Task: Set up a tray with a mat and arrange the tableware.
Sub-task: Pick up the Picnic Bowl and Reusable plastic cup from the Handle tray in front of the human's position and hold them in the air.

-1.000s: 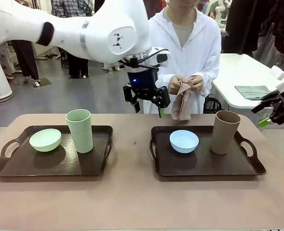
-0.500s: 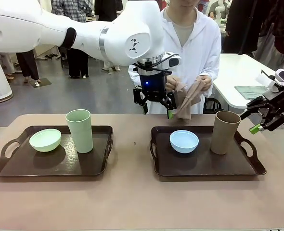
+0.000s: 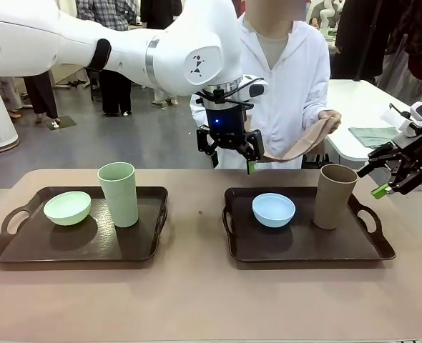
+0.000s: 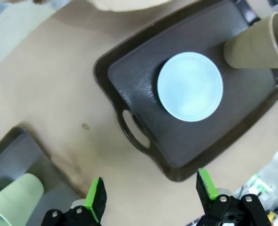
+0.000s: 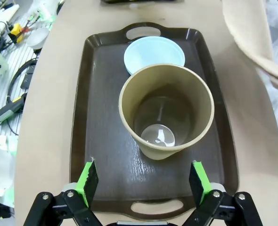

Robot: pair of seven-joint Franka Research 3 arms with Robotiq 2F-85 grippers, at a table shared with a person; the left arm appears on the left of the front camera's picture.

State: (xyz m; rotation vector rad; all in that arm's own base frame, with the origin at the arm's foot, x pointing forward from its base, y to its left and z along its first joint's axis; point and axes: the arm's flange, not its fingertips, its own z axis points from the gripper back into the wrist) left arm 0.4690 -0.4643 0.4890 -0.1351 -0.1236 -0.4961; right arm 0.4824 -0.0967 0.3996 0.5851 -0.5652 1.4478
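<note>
1. Hovering above the far edge of the counter (image 3: 197, 300), the left gripper (image 3: 232, 163) has its jaws spread wide with nothing between the green pads. Its wrist view looks down on the handle end of the right tray (image 3: 304, 251).
2. Right gripper (image 3: 383, 179) hangs just off that tray's right end, jaws equally wide and empty. Its wrist view looks straight down into the tan tumbler (image 3: 334, 196).
3. Counter is a smooth matte beige slab.
4. Both trays are dark brown rectangles with rounded corners, raised rims and a cut-out handle at each short end. The floor has a fine grain in the wrist views.
5. Left tray (image 3: 75, 249) carries the pale green bowl (image 3: 67, 207) at its left and the pale green tumbler (image 3: 118, 194) upright to the right of the bowl. Both are matte.
6. On the right tray, the light blue bowl (image 3: 273, 209) is round, shallow and matte. It sits left of centre toward the far rim.
7. The tan tumbler is tall, tapered and handleless, upright in the tray's right half. It is near the blue bowl but apart from it.
8. The mat (image 3: 300, 148) is soft tan cloth held by the person's hand (image 3: 329, 118) over the far side of the counter. In the front view it sits between the left gripper and the tan tumbler. It is not on a tray.
9. Free room: the near part of each tray floor is bare, a strip of bare counter runs between the trays, and a wide bare band runs along the near edge.
</note>
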